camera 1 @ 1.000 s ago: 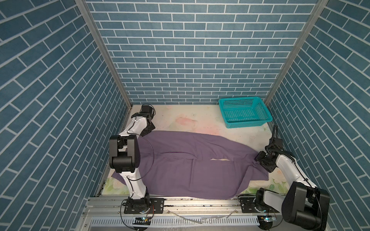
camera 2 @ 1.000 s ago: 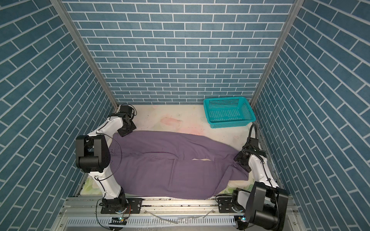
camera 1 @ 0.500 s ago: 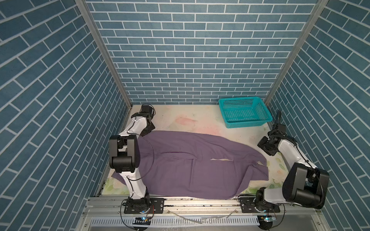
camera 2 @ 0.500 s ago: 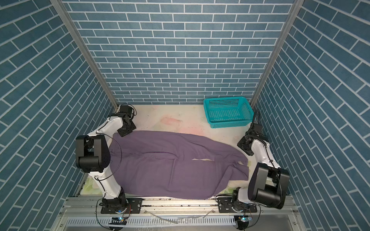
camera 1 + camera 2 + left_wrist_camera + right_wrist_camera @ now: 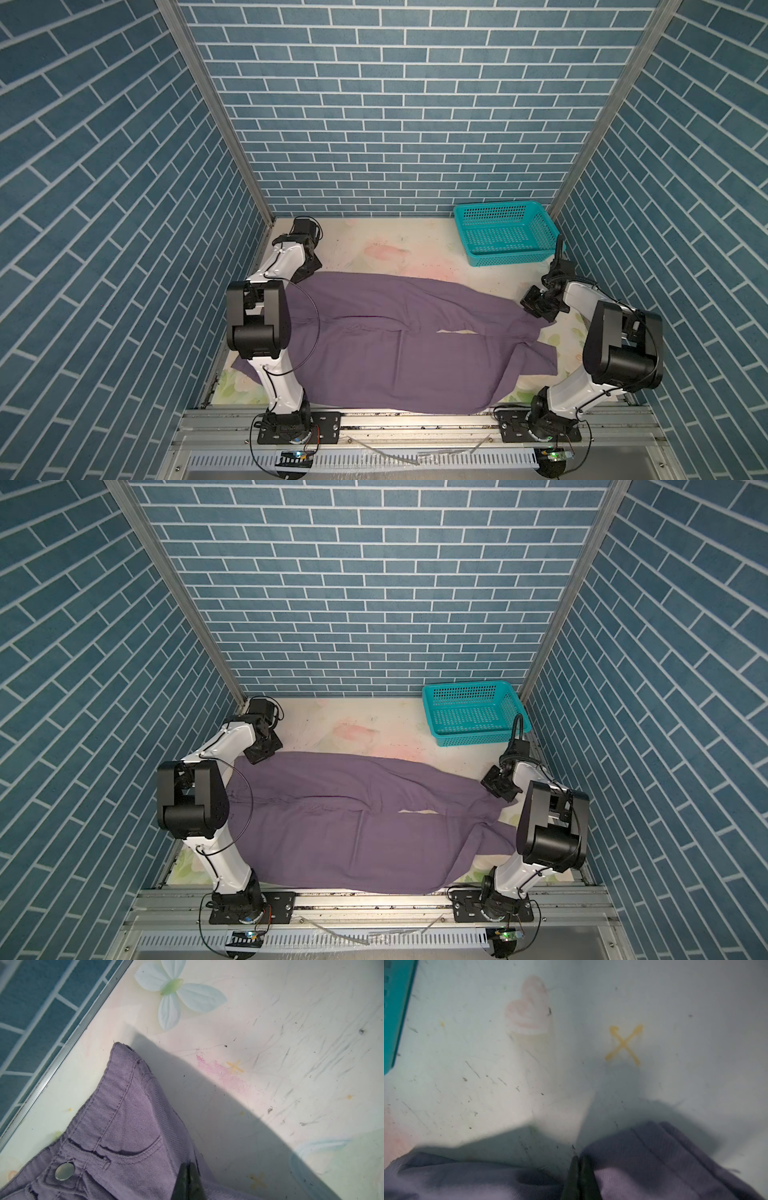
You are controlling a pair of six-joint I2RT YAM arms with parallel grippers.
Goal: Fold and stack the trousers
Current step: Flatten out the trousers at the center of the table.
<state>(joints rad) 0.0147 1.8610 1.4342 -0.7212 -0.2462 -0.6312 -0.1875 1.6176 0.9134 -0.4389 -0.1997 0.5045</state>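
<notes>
The purple trousers lie spread lengthwise across the table in both top views, waist at the left and legs to the right. My left gripper sits at the far left corner, shut on the side edge beside the pocket and metal button; the cloth rises in a peak there. My right gripper is at the hem of the far leg. In the right wrist view its fingers are pressed together with purple cloth bunched on both sides.
A teal plastic basket stands at the back right corner, just behind the right arm. Blue brick walls close in three sides. Both arm bases sit on the metal rail along the front edge.
My right gripper moved back to the far leg's hem and closed its jaws. The left arm has not moved.
</notes>
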